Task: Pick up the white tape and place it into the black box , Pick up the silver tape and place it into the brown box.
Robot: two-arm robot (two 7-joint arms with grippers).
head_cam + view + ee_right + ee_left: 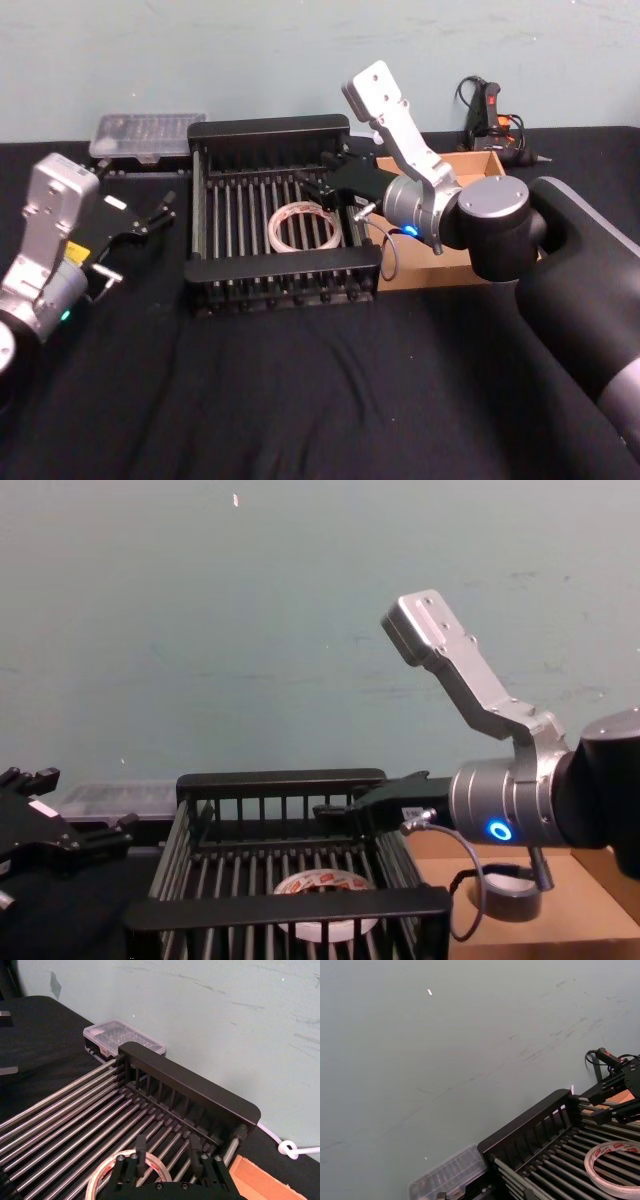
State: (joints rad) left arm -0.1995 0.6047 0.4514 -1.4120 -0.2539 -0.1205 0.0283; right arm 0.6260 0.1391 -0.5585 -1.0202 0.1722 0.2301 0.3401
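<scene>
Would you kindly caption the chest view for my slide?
Right pincer open above white tape lying in the black box.

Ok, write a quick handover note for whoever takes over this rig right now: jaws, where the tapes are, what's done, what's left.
Right gripper: jaws open, empty, above the right side of the black box.
Left gripper: jaws open, empty, idle left of the black box.
White tape: lying flat on the black box's bars. Done.
Silver tape: sitting in the brown box, seen from the chest. Done.
Left: nothing to place; pull the right arm back.
</scene>
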